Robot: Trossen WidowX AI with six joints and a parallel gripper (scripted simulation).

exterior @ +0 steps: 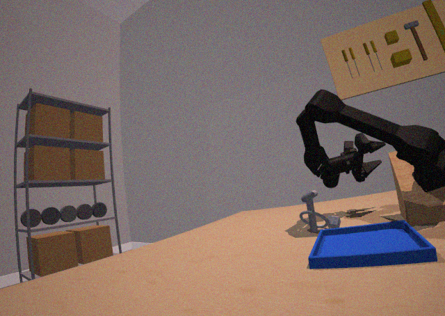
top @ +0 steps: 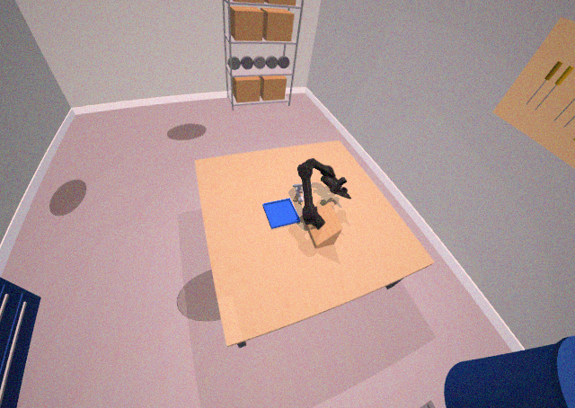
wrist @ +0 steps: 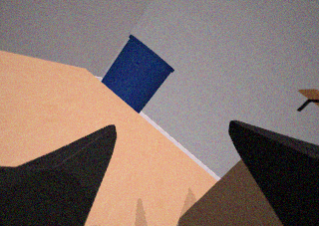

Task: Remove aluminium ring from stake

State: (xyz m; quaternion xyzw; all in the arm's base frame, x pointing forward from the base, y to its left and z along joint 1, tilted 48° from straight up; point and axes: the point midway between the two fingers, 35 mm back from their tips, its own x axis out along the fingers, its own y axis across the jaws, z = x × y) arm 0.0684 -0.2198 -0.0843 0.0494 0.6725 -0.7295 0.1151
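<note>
End effector (top: 347, 189) (exterior: 383, 153) (wrist: 171, 128) is spread wide, with nothing between its two black fingers; it hangs in the air above the counter (top: 260, 297) (exterior: 179, 269) (wrist: 55, 102), higher than the steel stake (exterior: 311, 215), and its tips point away from the stake; the black arm (top: 306, 190) (exterior: 370, 120) bends over to hold it there.

The aluminium ring (exterior: 327, 220) is around the stake, under the cross-bar (exterior: 309, 195); it sits tilted, and its small tab (exterior: 334, 221) sticks out on the side of the stake nearer the wooden block (top: 327, 229) (exterior: 422, 208); the blue tray (top: 280, 213) (exterior: 363, 246) lies flat near the stake, with no ring in it.
</note>
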